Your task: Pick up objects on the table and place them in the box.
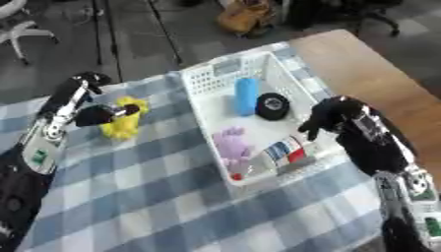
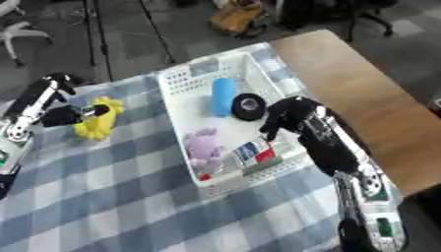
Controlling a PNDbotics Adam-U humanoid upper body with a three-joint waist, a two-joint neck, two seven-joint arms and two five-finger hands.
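**White basket holds four things; yellow toy still outside it**

Left eye view: nearest the camera lies the blue-and-white checked cloth (image 1: 164, 197) covering the desk (image 1: 379, 78), whose bare wood shows to the right of the basket. The white basket (image 1: 203, 81) sits on the cloth with its perforated walls upright. Inside it, at the far end, a blue cylinder (image 1: 246, 96) lies just beside a black round thing (image 1: 272, 106). Toward the basket's near end lies a purple soft toy (image 1: 231, 145), and beside that a small bottle with blue, white and red on it (image 1: 285, 150). Left of the basket, apart from it, a yellow toy (image 1: 123, 120) rests on the cloth. The left hand (image 1: 96, 115) is open at the toy's left side, fingers not yet closed on it.

Right eye view: the right hand (image 2: 282, 117) hangs over the basket's right wall, next to the black round thing, fingers drooping down in a loose curl and holding nothing. The yellow toy is outside the basket, to its left.
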